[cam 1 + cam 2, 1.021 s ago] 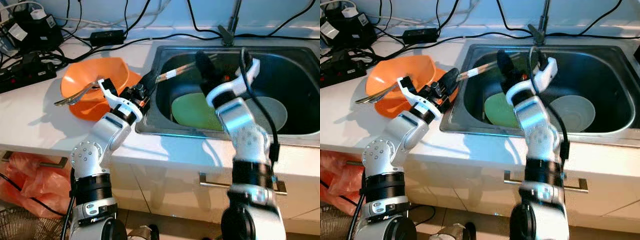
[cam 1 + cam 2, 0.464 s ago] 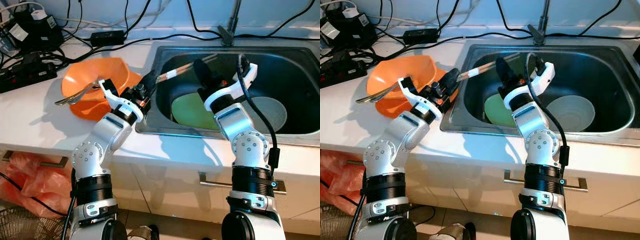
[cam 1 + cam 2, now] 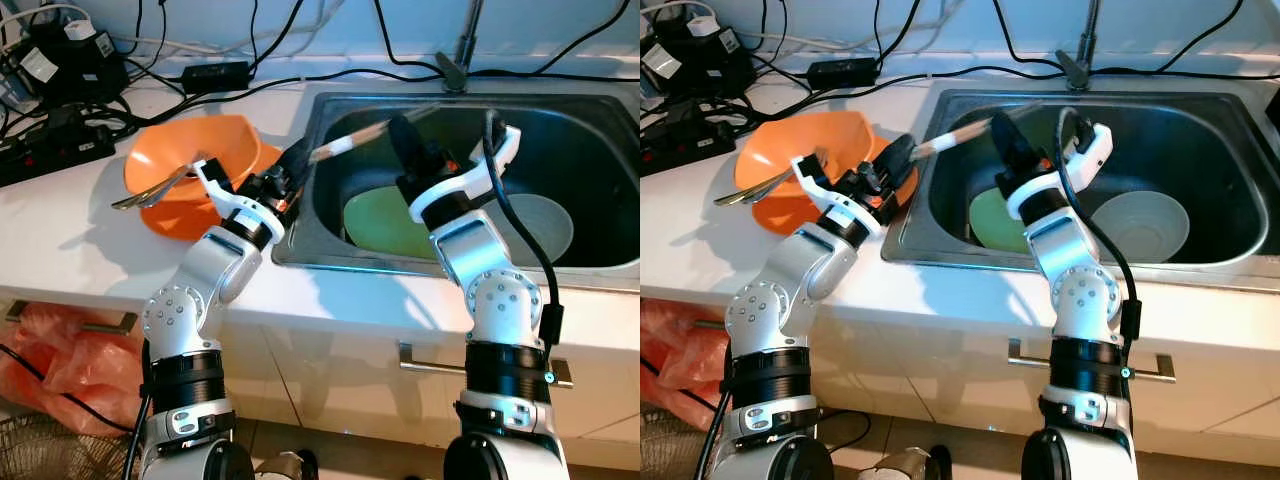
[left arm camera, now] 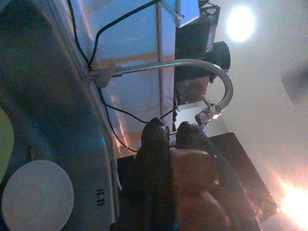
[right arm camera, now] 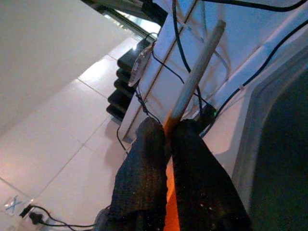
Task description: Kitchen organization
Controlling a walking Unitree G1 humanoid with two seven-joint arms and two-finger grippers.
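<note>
A long wooden stick (image 3: 350, 140) with a white band spans the left edge of the steel sink (image 3: 330, 262). My left gripper (image 3: 292, 172) is shut on its near end, above the counter beside the orange bowl (image 3: 215, 135). My right gripper (image 3: 402, 132) reaches out over the sink and is shut on the stick further along. In the right wrist view the stick (image 5: 197, 72) runs out from between the closed black fingers (image 5: 144, 159). The left wrist view has a brown end (image 4: 192, 168) pinched between the fingers (image 4: 154, 139).
Metal cutlery (image 3: 150, 190) rests in the orange bowl. A green plate (image 3: 385, 225) and a pale round plate (image 3: 545, 225) lie in the sink, under the faucet (image 3: 460, 50). Power strips and cables (image 3: 60, 60) crowd the back left of the counter.
My right arm has shifted a little to the left and its gripper sits closer on the stick. The left gripper and stick have risen slightly.
</note>
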